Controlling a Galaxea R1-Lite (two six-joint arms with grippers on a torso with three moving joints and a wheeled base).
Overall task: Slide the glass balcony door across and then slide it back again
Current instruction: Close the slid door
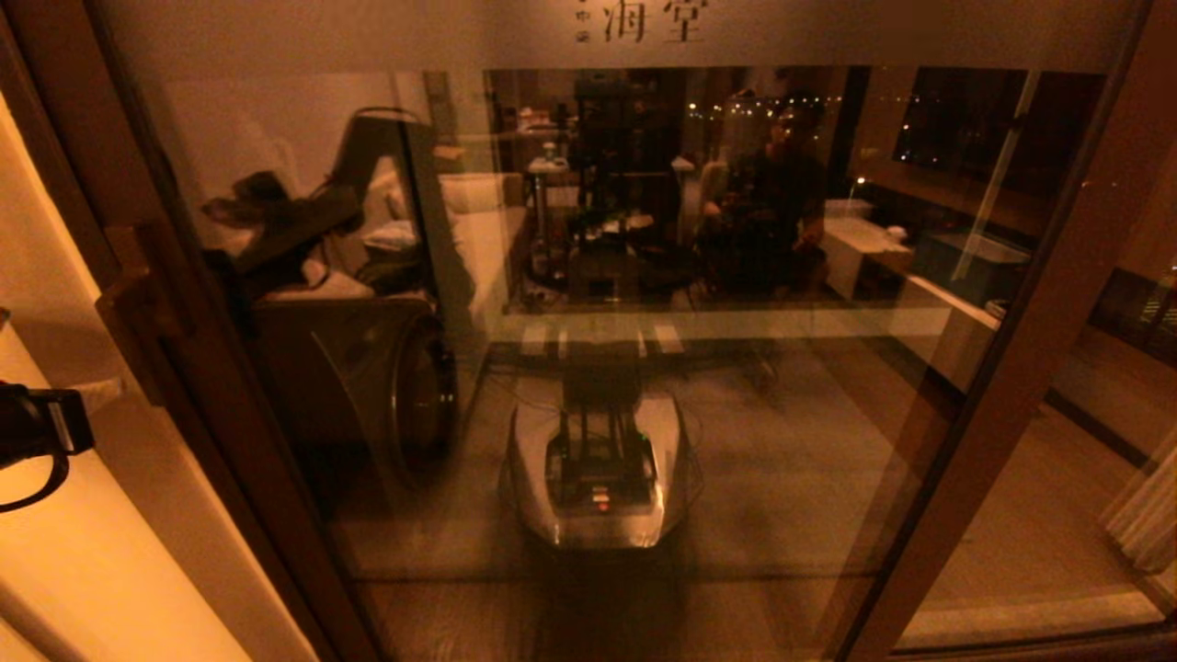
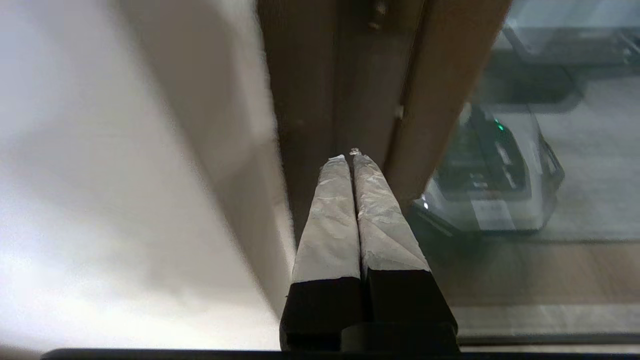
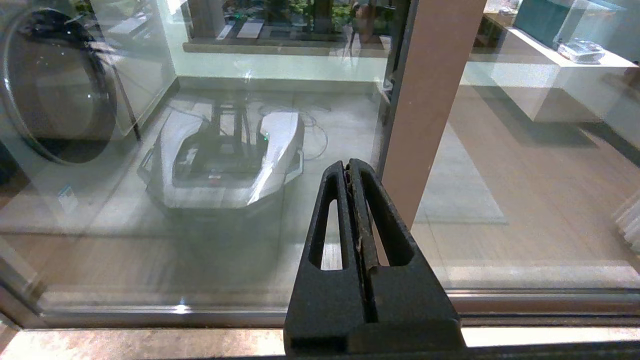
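Tall clear glass balcony door [image 1: 644, 303] in dark brown wooden frame fills your forward view, left stile beside pale wall [image 1: 55, 515], wooden bar handle [image 1: 138, 303] on that stile. Progress: door looks to sit at one end of travel; you cannot tell from this whether either slide is done. Left tool [image 2: 350, 156] pressed shut, empty, tips near door's left frame edge. Right tool [image 3: 349, 165] shut, empty, facing glass by right stile [image 3: 425, 100]. Writing: frosted top band carries Chinese characters, partly cropped, not surely readable.
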